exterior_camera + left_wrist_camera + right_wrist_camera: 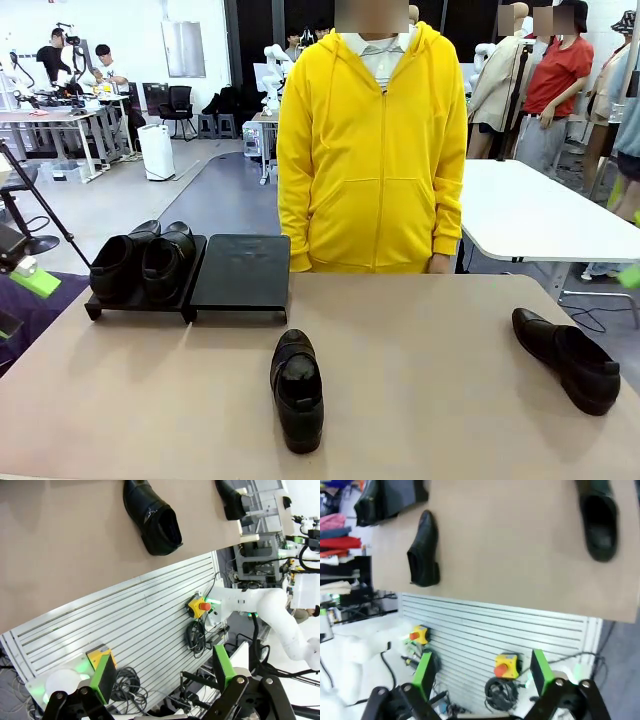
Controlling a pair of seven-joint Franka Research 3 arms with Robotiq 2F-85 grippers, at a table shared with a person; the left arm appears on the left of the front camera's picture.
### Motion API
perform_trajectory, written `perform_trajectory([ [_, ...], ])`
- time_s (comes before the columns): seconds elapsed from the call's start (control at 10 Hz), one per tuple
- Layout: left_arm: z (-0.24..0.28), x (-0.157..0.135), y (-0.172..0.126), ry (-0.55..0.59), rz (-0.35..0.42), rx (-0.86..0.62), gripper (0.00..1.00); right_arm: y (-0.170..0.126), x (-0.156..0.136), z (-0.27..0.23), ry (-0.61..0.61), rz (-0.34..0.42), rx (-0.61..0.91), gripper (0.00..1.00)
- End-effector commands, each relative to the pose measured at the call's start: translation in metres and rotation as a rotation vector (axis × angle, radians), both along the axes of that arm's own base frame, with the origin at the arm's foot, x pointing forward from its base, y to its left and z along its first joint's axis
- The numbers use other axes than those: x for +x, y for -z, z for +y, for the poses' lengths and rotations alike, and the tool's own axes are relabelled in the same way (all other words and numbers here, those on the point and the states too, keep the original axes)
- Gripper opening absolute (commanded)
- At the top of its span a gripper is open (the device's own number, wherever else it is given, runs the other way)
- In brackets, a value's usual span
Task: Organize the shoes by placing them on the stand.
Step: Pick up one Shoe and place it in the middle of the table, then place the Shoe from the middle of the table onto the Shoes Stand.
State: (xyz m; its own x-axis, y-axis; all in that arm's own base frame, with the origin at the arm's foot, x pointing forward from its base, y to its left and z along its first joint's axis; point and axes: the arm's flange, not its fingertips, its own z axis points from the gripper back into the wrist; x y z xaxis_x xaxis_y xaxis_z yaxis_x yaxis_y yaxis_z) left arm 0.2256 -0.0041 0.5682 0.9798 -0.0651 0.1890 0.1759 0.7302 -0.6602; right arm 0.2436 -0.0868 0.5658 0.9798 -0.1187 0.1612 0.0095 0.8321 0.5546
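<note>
– Big workshop hall behind, with desks and people far away. In front is the beige table [430, 400], and a person [372, 150] in a yellow hoodie stands at its far side. What do you see of the task?
– The stand [240, 272] is at the far left of the table. Its left panel carries two shoes [165, 262] side by side. I think they touch each other, but it is dark there. Its right panel is bare.
– And the other two?
– Both lie on the table. The middle shoe [297, 390] is near the robot's edge, in front of the bare panel but apart from it. The right shoe [565, 358] is well apart from the stand.
– So half is done. The grippers?
– The left gripper [162, 656] has its jaws wide and holds nothing; the right gripper [481, 655] is the same. Both hang over the ribbed metal plate [150, 630] beside the table's near edge.
– Then the step in hand, in my opinion, is to reach for a loose shoe. The middle shoe is nearer to the stand. The jaws must close across its narrow width, lift it and set it on the bare panel, leaving room for the last one.
</note>
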Motion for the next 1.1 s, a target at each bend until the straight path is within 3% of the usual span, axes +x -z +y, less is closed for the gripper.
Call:
perform_trajectory([
  [0.0,0.000,-0.001,0.000,0.017,-0.012,-0.021,1.00,0.014,0.017,0.020,0.053,0.081,-0.152,1.00],
  [0.1,0.000,-0.001,0.000,0.017,-0.012,-0.021,1.00,0.000,0.000,0.000,0.000,0.000,0.000,1.00],
  [1.0,0.000,-0.001,0.000,0.017,-0.012,-0.021,1.00,0.000,0.000,0.000,0.000,0.000,0.000,1.00],
])
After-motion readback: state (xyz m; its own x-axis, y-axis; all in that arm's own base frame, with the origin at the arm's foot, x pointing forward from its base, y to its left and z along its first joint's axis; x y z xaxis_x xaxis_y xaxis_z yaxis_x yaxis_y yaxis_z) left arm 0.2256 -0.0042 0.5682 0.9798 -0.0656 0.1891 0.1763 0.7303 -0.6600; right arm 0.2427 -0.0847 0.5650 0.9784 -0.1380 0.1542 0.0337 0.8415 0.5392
